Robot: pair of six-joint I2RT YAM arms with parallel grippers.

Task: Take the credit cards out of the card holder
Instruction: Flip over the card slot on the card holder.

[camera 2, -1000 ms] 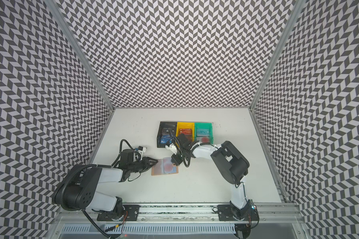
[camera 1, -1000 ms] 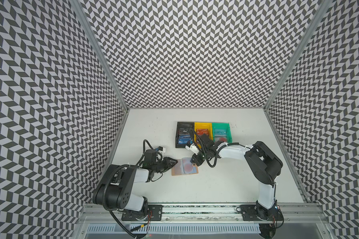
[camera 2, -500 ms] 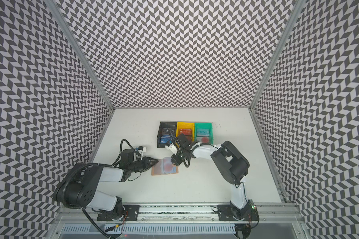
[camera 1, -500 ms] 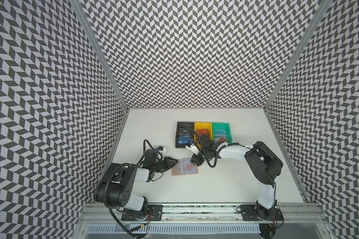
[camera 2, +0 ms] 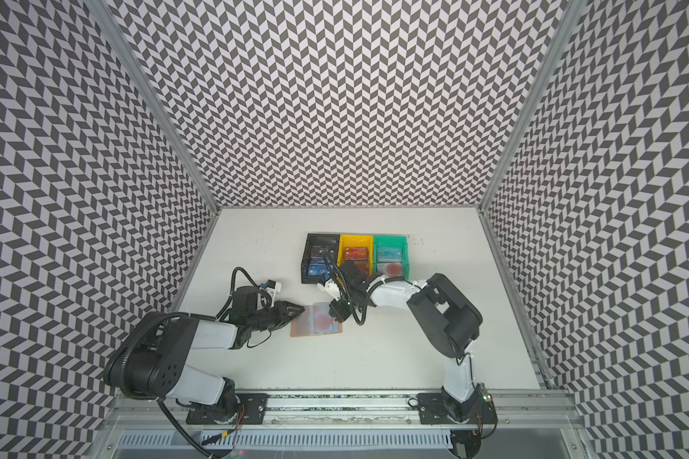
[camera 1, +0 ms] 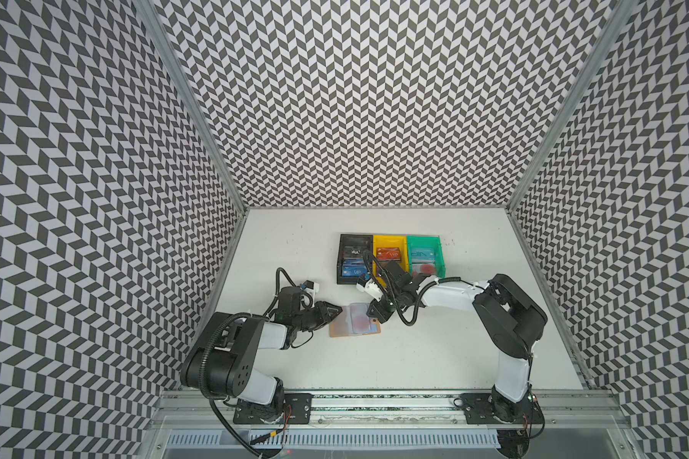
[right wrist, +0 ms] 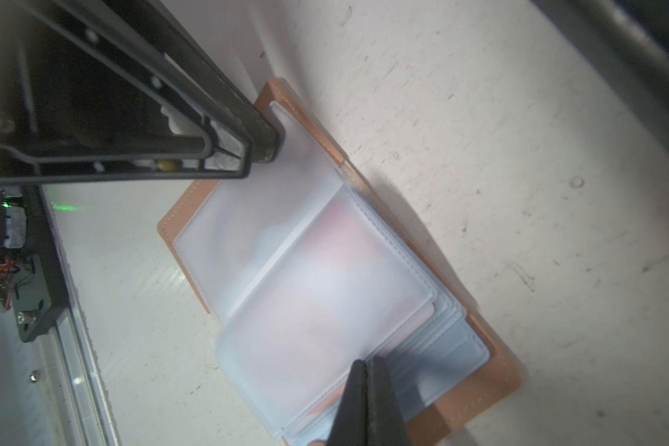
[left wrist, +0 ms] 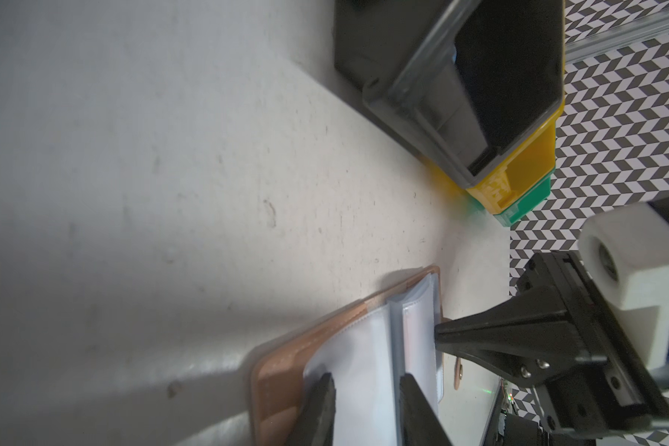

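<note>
— Did anything move just now?
— Yes, the right arm moved a little; the left stayed. Your left gripper (left wrist: 367, 405), jaws a little apart, presses the open holder (camera 1: 347, 329). The right gripper (right wrist: 367, 386), pressed together, touches a sleeve (right wrist: 325, 278) edge. A card (camera 1: 361, 321) is still inside, so no pull yet; others lie in the far bins (camera 1: 389, 237).

bins (camera 1: 390, 238) close behind card holder (camera 1: 355, 326), open table (camera 1: 394, 357) in front

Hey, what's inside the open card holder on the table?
Through the card holder's frosted top sleeve, a pale card with a red circle shows. The sleeves stacked underneath cover whatever they hold.
</note>
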